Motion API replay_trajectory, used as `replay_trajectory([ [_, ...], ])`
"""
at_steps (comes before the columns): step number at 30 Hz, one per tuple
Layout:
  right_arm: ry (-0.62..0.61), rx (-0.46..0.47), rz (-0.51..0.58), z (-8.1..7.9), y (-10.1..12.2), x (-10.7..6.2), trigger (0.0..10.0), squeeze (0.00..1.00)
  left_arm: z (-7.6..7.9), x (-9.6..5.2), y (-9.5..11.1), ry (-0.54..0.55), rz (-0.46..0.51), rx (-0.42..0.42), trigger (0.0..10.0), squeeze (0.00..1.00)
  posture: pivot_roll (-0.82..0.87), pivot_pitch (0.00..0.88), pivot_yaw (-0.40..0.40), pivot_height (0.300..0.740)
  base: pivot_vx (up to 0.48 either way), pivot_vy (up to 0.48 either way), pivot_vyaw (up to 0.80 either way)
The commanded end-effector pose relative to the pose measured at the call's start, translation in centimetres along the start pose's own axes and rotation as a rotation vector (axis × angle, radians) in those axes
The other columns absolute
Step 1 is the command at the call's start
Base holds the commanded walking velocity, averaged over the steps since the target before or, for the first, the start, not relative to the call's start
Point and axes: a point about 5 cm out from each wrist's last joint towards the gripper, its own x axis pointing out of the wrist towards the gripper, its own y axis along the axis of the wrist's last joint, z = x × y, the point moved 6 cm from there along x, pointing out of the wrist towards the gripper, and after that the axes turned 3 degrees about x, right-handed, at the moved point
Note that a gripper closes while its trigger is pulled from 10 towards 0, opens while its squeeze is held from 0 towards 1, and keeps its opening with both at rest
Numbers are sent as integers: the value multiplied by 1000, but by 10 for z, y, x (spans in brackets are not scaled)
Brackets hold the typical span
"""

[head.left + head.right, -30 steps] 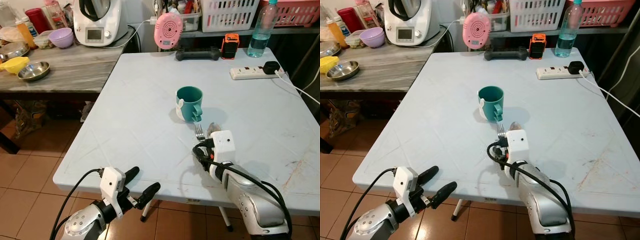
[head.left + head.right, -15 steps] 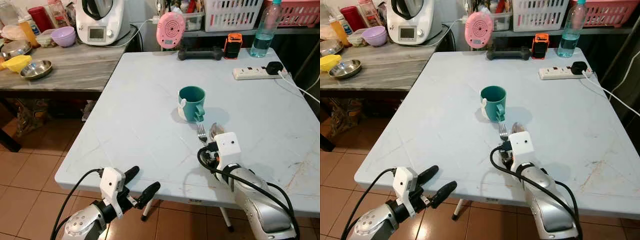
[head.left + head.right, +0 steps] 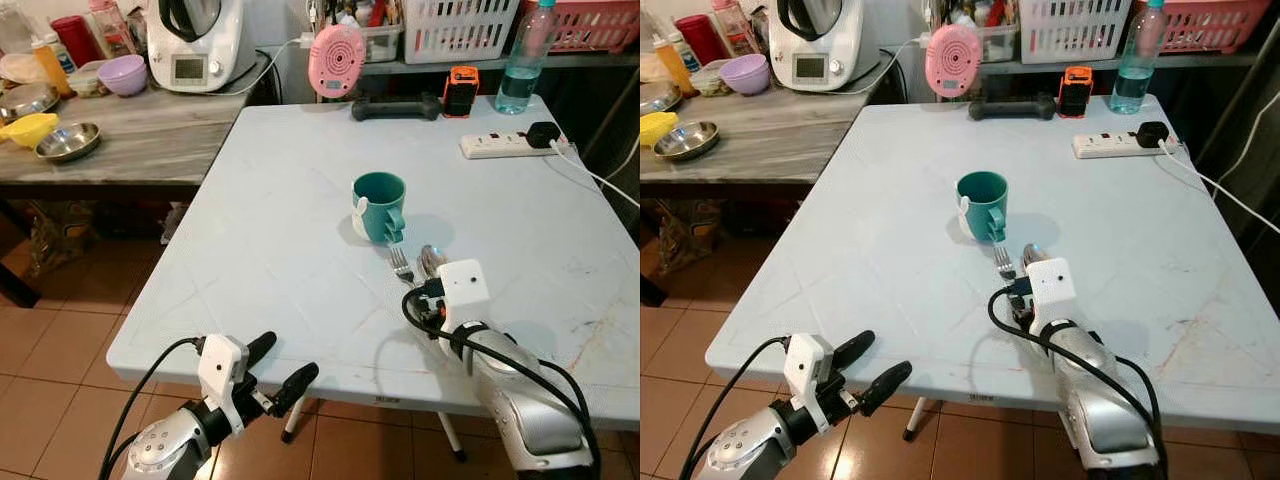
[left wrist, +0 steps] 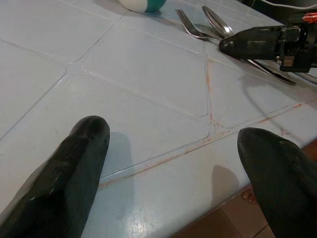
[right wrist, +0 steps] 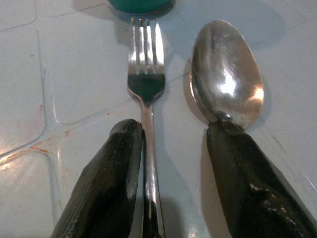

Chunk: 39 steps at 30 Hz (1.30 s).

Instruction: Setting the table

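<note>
Handles of the silver metal fork (image 5: 146, 94) and spoon (image 5: 225, 74) hide beneath the right gripper's (image 5: 171, 168) parted fingers; left gripper (image 4: 183, 168) open too.

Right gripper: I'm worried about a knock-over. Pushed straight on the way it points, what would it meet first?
Probably the teal mug: the right gripper lies over the fork and spoon, pointing at its base.

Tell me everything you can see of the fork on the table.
The fork is shiny silver metal with four tines, lying flat on the pale blue table. Its tines point toward the teal mug, ending just short of it. A spoon lies beside it, roughly parallel. The right gripper is open over the handles, one black finger against the fork's handle, which runs on under the gripper.
</note>
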Motion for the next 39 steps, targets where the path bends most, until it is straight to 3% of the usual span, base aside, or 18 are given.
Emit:
replay_trajectory([
  [1, 41, -9, -47, -10, -12, 4, 10000, 0, -6, -3, -5, 27, -29, 4, 10000, 0, -196, 84, 105, 740, 0, 0, 0],
  [2, 54, -9, -41, -12, -11, 5, 4314, 0, -7, -2, -4, 30, -28, 3, 10000, 0, -196, 84, 105, 740, 0, 0, 0],
  [3, 59, -11, -41, -12, -11, 6, 941, 0, -7, -2, -4, 31, -28, 3, 10000, 0, -194, 84, 104, 740, 0, 0, 0],
  [4, 59, -11, -41, -12, -11, 6, 941, 0, -7, -2, -4, 31, -28, 3, 10000, 0, -194, 84, 104, 740, 0, 0, 0],
  [5, 63, -16, -48, -13, -13, 6, 0, 0, -7, -2, -4, 32, -28, 3, 10000, 0, -194, 83, 103, 740, 0, 0, 0],
  [7, 65, -19, -54, -14, -14, 7, 0, 0, -6, -2, -4, 34, -27, 3, 10000, 0, -191, 83, 102, 740, 0, 0, 0],
  [8, 77, -21, -58, -16, -15, 7, 2667, 0, -6, -1, -3, 35, -27, 3, 10000, 0, -190, 83, 103, 740, 0, 0, 0],
  [9, 89, -23, -61, -17, -16, 7, 3922, 0, -6, -1, -3, 36, -26, 3, 10000, 0, -190, 83, 103, 740, 0, 0, 0],
  [13, 133, -28, -68, -25, -19, 6, 4784, 0, -3, -2, -1, 36, -23, 4, 10000, 0, -190, 83, 103, 740, 0, 0, 0],
  [14, 148, -33, -78, -29, -23, 5, 7569, 0, -2, -2, 1, 36, -21, 4, 10000, 0, -191, 82, 104, 740, 0, 0, 0],
  [15, 153, -35, -88, -30, -26, 4, 8745, 0, -1, -2, 2, 36, -19, 4, 10000, 0, -191, 82, 104, 740, 0, 0, 0],
  [16, 154, -35, -91, -30, -27, 4, 8745, 0, -1, -2, 3, 35, -19, 5, 10000, 0, -191, 82, 104, 740, 0, 0, 0],
  [18, 152, -39, -110, -29, -31, 3, 10000, 0, 0, -2, 3, 35, -19, 6, 10000, 0, -190, 82, 103, 740, 0, 0, 0],
  [29, 170, -50, -167, -30, -50, -10, 9765, 0, 0, -2, 9, 41, -20, 5, 10000, 0, -189, 79, 99, 740, 0, 0, 0],
  [30, 169, -53, -174, -30, -52, -11, 4275, 0, 1, -2, 10, 40, -18, 5, 10000, 0, -189, 79, 98, 740, 0, 0, 0],
  [31, 168, -53, -175, -29, -52, -11, 1020, 0, 1, -2, 10, 40, -18, 4, 10000, 0, -190, 78, 98, 740, 0, 0, 0],
  [32, 170, -53, -178, -29, -53, -11, 0, 0, 1, -2, 11, 36, -15, 2, 10000, 0, -190, 78, 98, 740, 0, 0, 0],
  [39, 175, -59, -192, -28, -56, -13, 0, 0, 1, -2, 9, 16, -12, -12, 10000, 0, -194, 74, 93, 740, 0, 0, 0],
])
